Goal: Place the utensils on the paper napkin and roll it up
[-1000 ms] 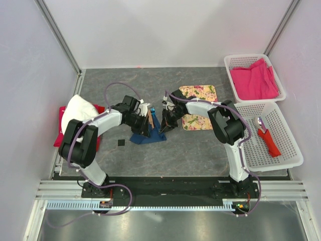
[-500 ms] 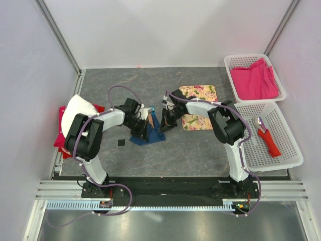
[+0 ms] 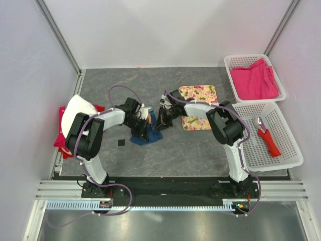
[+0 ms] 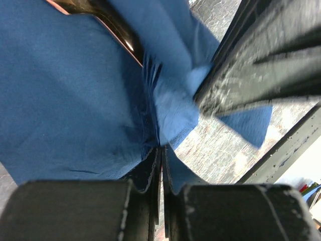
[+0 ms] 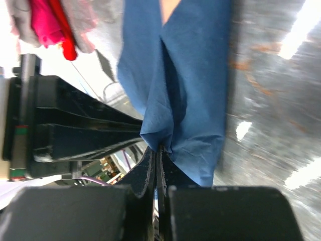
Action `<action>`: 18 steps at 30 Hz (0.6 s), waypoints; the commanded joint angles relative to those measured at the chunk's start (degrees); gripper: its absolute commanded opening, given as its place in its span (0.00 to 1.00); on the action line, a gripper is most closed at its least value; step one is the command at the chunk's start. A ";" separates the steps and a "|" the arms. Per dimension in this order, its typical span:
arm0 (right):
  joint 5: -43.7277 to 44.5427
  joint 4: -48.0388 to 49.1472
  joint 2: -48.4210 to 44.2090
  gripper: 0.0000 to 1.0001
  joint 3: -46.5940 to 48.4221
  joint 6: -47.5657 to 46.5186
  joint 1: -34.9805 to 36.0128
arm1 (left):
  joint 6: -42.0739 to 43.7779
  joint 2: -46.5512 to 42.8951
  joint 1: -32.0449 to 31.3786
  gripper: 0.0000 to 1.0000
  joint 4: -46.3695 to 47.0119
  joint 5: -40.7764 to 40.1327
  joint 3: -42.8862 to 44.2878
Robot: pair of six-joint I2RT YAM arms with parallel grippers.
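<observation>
Left tool [image 4: 160, 150]: being pinched shut on paper napkin [image 4: 75, 100].
Right tool [image 5: 158, 150]: likewise.
Change: napkin being drawn narrower, frame centre; rolling judged progressing.

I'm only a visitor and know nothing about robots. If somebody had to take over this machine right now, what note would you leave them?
Hands: the left hand is shut, pinching a fold of the blue paper napkin. The right hand is shut on another fold of it, from the other side.
Things: the napkin sits bunched up between the two hands on the grey table. The utensils cannot be made out and may be hidden in the folds.
Done: both hands have hold of the napkin, and it is partly gathered.
Left: check the utensils are inside, finish the roll, then let go.
</observation>
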 commanded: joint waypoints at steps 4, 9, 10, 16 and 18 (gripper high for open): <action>-1.96 5.61 -0.69 0.00 0.41 4.62 2.34 | 0.80 0.95 0.30 0.07 1.43 -0.59 0.43; -1.00 5.69 -0.34 0.00 -0.29 4.62 2.87 | 0.72 0.86 0.39 0.07 1.52 -0.50 0.25; -0.47 5.78 -0.16 0.00 -0.38 4.53 2.87 | 0.72 0.86 0.39 0.07 1.61 -0.50 0.16; -0.12 7.71 1.42 0.00 -0.64 6.28 2.96 | 0.63 0.42 0.74 0.07 1.70 -0.33 -0.01; 0.06 8.59 1.86 0.00 -0.82 6.55 2.96 | 0.54 0.16 0.91 0.08 1.70 -0.06 0.07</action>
